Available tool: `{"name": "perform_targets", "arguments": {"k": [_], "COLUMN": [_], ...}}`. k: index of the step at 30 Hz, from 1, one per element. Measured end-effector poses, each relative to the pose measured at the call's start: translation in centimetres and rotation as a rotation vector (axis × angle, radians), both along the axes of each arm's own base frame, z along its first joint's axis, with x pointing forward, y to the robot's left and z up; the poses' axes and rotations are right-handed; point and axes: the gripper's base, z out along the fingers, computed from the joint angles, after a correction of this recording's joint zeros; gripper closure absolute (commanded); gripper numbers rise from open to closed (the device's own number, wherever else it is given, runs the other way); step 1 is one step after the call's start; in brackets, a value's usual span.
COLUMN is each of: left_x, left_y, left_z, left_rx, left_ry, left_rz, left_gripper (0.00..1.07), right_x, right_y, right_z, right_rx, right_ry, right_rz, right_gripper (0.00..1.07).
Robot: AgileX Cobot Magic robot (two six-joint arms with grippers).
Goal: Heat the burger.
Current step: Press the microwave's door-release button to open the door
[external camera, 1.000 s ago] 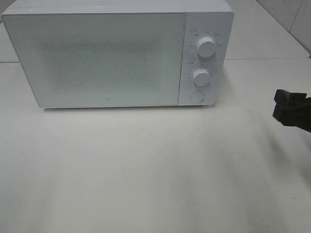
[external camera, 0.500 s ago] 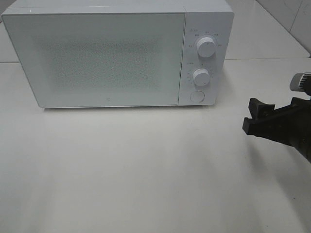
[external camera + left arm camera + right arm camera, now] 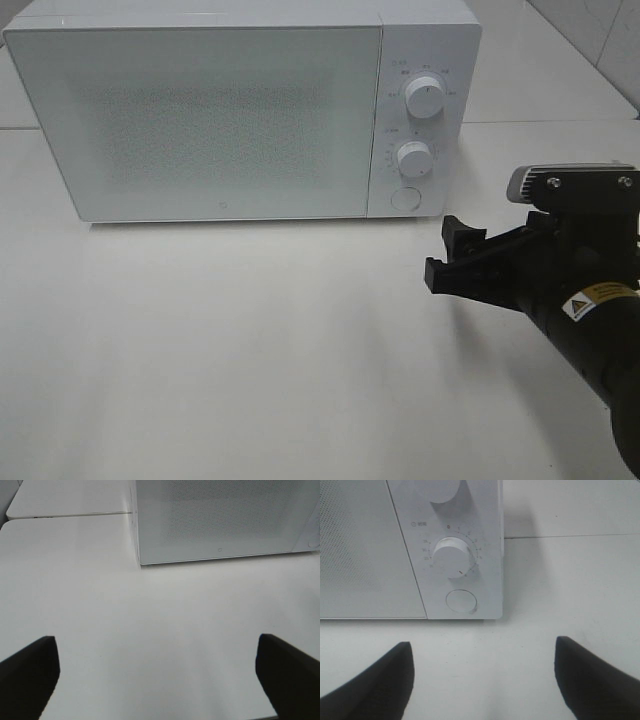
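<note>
The burger is out of view in every frame. A white microwave (image 3: 220,120) stands at the back of the table with its door shut. My right gripper (image 3: 445,255) is open and empty, low over the table just in front and to the right of the microwave's control panel. In the right wrist view the gripper (image 3: 485,680) has its fingers spread wide, facing the lower knob (image 3: 451,556) and the round button (image 3: 461,601). My left gripper (image 3: 157,675) is open and empty over bare table, in front of the microwave (image 3: 220,525); it does not show in the exterior view.
The control panel carries an upper knob (image 3: 426,97), a lower knob (image 3: 413,158) and a round button (image 3: 405,198). The white table (image 3: 250,340) spreads in front of the microwave. A seam in the table runs behind it (image 3: 70,515).
My right arm has come in from the right edge, moving left toward the microwave's control panel. The microwave has not changed.
</note>
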Motion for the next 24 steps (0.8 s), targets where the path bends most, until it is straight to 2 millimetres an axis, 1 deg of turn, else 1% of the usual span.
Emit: {"name": "perform_targets", "arguments": {"k": [5, 8, 9, 10, 12, 13, 14, 15, 16, 17, 18, 19, 20, 21, 22, 23, 24], "left_x": [0.00, 0.00, 0.00, 0.00, 0.00, 0.00, 0.00, 0.00, 0.00, 0.00, 0.00, 0.00, 0.00, 0.00, 0.00, 0.00, 0.00], "left_y": [0.00, 0.00, 0.00, 0.00, 0.00, 0.00, 0.00, 0.00, 0.00, 0.00, 0.00, 0.00, 0.00, 0.00, 0.00, 0.00, 0.00], "left_z": [0.00, 0.00, 0.00, 0.00, 0.00, 0.00, 0.00, 0.00, 0.00, 0.00, 0.00, 0.00, 0.00, 0.00, 0.00, 0.00, 0.00], "left_rx": [0.000, 0.000, 0.000, 0.000, 0.000, 0.000, 0.000, 0.000, 0.000, 0.000, 0.000, 0.000, 0.000, 0.000, 0.000, 0.000, 0.000], "left_ry": [0.000, 0.000, 0.000, 0.000, 0.000, 0.000, 0.000, 0.000, 0.000, 0.000, 0.000, 0.000, 0.000, 0.000, 0.000, 0.000, 0.000], "left_rz": [0.000, 0.000, 0.000, 0.000, 0.000, 0.000, 0.000, 0.000, 0.000, 0.000, 0.000, 0.000, 0.000, 0.000, 0.000, 0.000, 0.000], "left_gripper": [0.06, 0.06, 0.06, 0.06, 0.06, 0.06, 0.06, 0.06, 0.06, 0.06, 0.06, 0.06, 0.06, 0.06, 0.06, 0.06, 0.06], "right_x": [0.37, 0.45, 0.45, 0.47, 0.51, 0.56, 0.56, 0.58, 0.58, 0.58, 0.58, 0.58, 0.58, 0.58, 0.58, 0.58, 0.52], "right_y": [0.38, 0.38, 0.38, 0.36, 0.34, 0.30, 0.30, 0.29, 0.28, 0.28, 0.28, 0.28, 0.28, 0.28, 0.29, 0.29, 0.34], "right_z": [0.27, 0.32, 0.32, 0.41, 0.50, 0.68, 0.68, 0.73, 0.75, 0.75, 0.75, 0.75, 0.75, 0.75, 0.73, 0.73, 0.53], "right_rx": [0.020, 0.024, 0.027, 0.047, 0.069, 0.130, 0.130, 0.177, 0.289, 0.289, 0.366, 0.536, 0.536, 0.606, 0.769, 0.769, 0.892], "right_ry": [-0.006, -0.008, -0.007, -0.016, -0.025, -0.041, -0.041, -0.044, -0.038, -0.038, -0.033, -0.021, -0.021, -0.016, 0.000, 0.000, 0.033], "right_rz": [-0.011, -0.021, -0.022, -0.030, -0.039, -0.062, -0.062, -0.077, -0.112, -0.112, -0.135, -0.187, -0.187, -0.208, -0.258, -0.258, -0.301], "right_gripper": [0.32, 0.35, 0.37, 0.41, 0.43, 0.49, 0.49, 0.52, 0.59, 0.59, 0.63, 0.71, 0.71, 0.75, 0.83, 0.83, 0.89]}}
